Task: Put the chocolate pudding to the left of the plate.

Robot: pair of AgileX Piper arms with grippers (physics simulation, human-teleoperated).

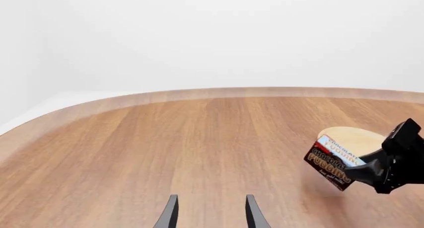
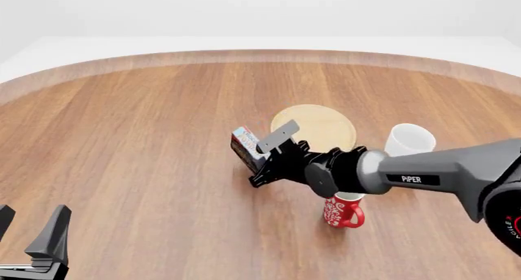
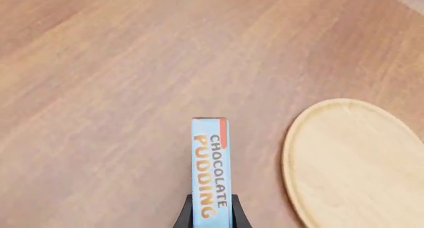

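The right arm reaches in from the right across the brown wooden table (image 2: 122, 140). Its black right gripper (image 2: 262, 159) is clenched on the chocolate pudding (image 2: 243, 147), a small rectangular cardboard box with a dark brown front, a light blue top band and red edges. The box is tilted in the front view; whether it touches the tabletop cannot be told. It sits just left of the plate (image 2: 321, 126), a flat round light-tan wooden disc with a slight rim, which lies beyond the gripper. A white mug (image 2: 409, 139) stands to the right of the plate, and a red patterned mug (image 2: 343, 211) stands nearer, partly behind the arm. The left gripper (image 2: 31, 234) waits at the near left, well apart from the box, with fingers released and spread.
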